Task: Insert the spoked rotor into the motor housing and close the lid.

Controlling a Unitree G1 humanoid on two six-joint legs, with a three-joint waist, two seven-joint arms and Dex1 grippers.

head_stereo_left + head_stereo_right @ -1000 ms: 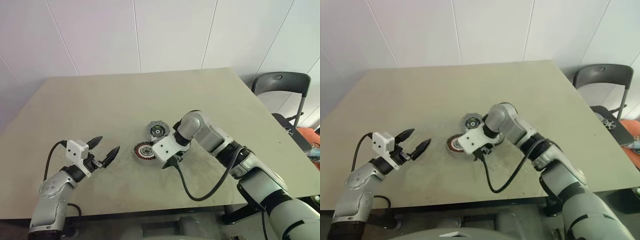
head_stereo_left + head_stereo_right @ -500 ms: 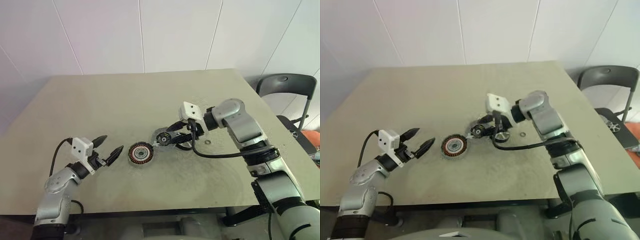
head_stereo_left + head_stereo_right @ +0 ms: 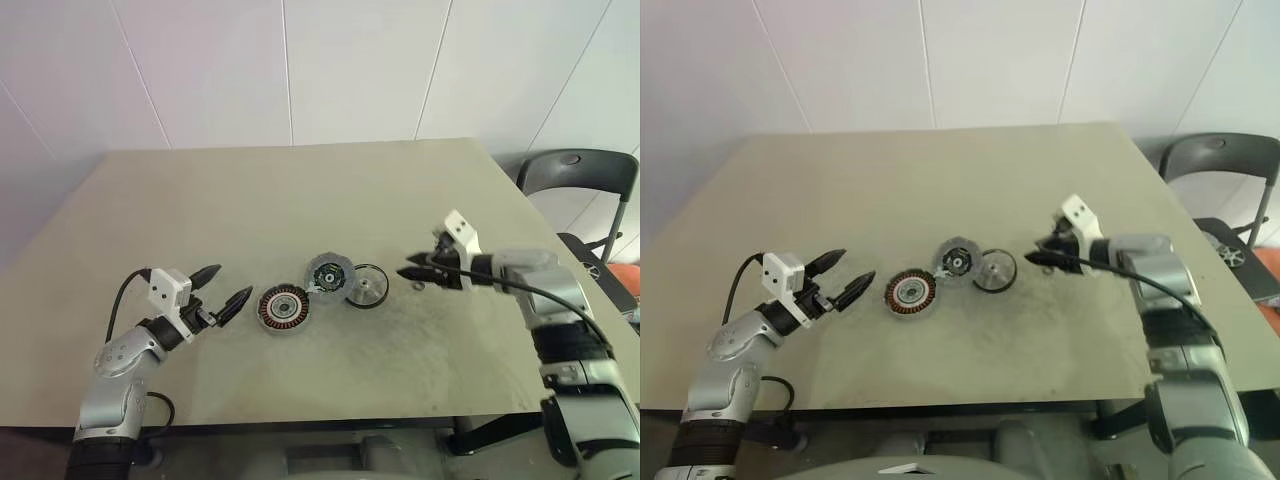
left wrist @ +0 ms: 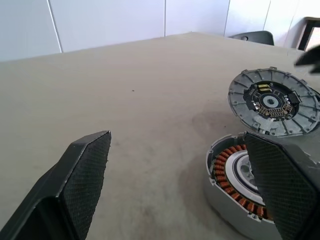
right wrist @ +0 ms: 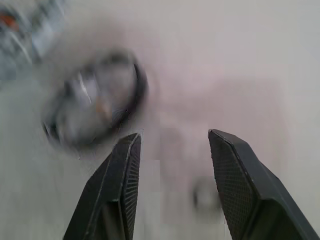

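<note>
Three discs lie in a row mid-table. The motor housing (image 3: 284,308), with copper windings around a silvery centre, is leftmost. The bluish-grey lid (image 3: 328,272) stands tilted beside it, its edge against the spoked rotor (image 3: 367,289), which is silver with a black rim. My left gripper (image 3: 232,283) is open and level, a short gap left of the housing (image 4: 227,165), with the lid (image 4: 272,102) beyond. My right gripper (image 3: 410,272) is open and empty, just right of the rotor (image 5: 95,105) and pointing at it.
A small metal washer (image 3: 417,287) lies on the table (image 3: 250,200) under the right gripper's fingers. A dark chair (image 3: 575,165) stands past the table's right edge. The table's near edge runs just below both arms.
My right arm has swung from over the housing out to the right, uncovering the rotor and leaving the lid tilted against it. The left gripper has barely moved.
</note>
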